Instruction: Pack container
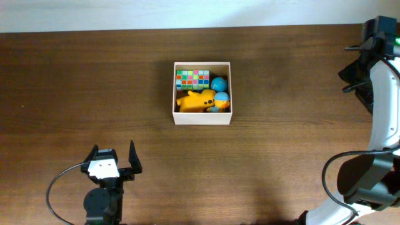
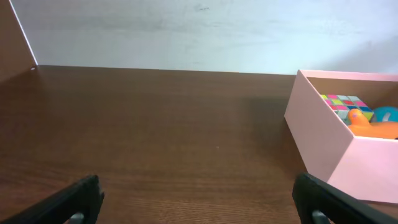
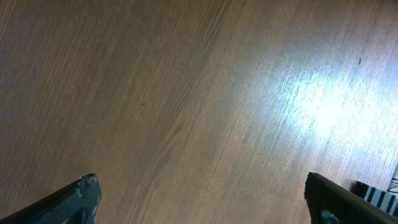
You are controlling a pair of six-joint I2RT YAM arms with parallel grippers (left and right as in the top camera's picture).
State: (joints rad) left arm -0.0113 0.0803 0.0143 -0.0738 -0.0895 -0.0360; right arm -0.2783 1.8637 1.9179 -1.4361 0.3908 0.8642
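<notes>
The container sits mid-table, cream-white walls, open top. Inside it are a multicoloured cube, a yellow duck toy, a blue ball and a blue-and-orange toy. In the left wrist view the container stands at the right with the cube and an orange toy showing inside. My left gripper is open and empty at the table's front left, well short of the container; its fingers show in the left wrist view. My right gripper is open over bare table; the right arm is at the far right edge.
The dark wooden table runs to a pale wall at the back. A black cable loops by the left arm's wrist. The right arm's lower links occupy the front right corner.
</notes>
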